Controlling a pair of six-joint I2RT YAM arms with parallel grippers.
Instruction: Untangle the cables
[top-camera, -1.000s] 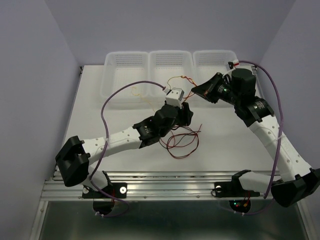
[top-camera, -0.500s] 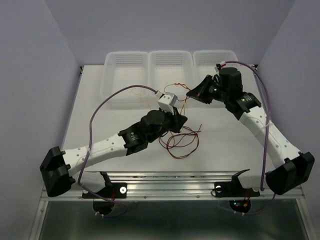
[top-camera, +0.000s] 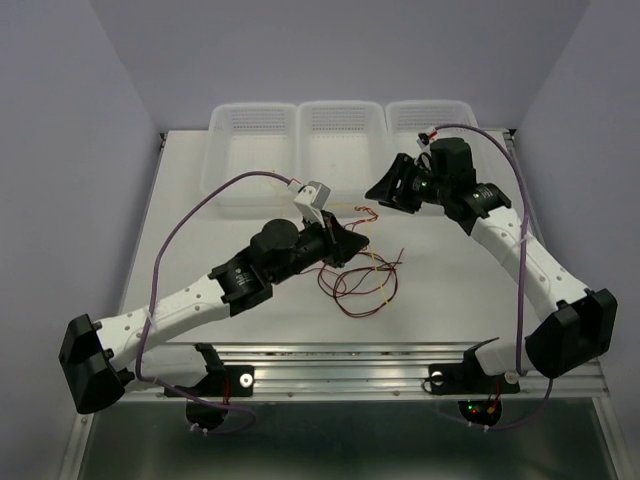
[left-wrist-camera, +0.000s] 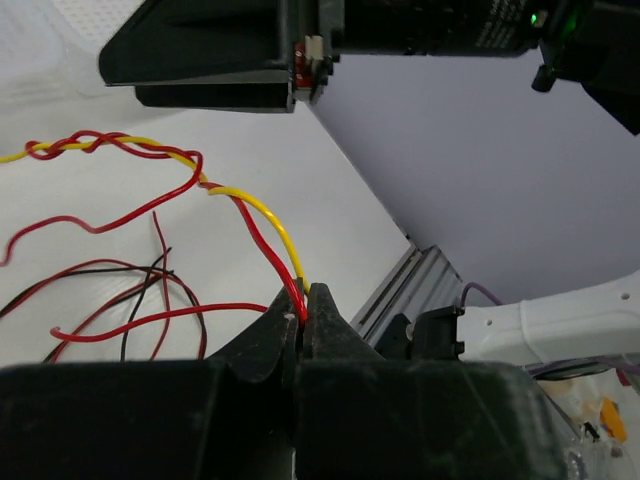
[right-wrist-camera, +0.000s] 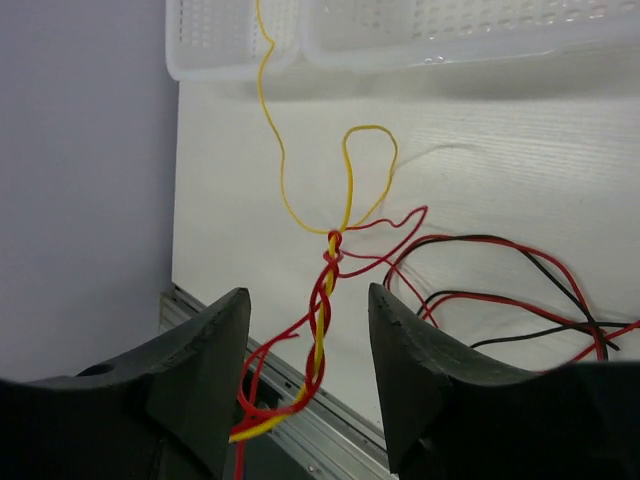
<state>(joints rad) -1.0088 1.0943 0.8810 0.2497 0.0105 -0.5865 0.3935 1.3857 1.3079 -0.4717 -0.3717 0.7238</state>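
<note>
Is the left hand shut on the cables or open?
Shut: the left hand pinches the red cable and the yellow cable, with no gap showing at its tips.

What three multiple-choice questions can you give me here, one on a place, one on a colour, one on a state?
1. Where do the white baskets stand on the table?
A. along its far edge
B. along its near edge
C. at its middle

2. Which colours has the twisted pair of cables?
A. black and blue
B. red and yellow
C. green and white

3. How is the left gripper?
A. open and empty
B. shut on a basket
C. shut on the twisted pair

1 A, the top view shows them at the back; 2 B, the right wrist view shows those strands wound together; 3 C, the left wrist view shows its jaws closed on both strands.
</note>
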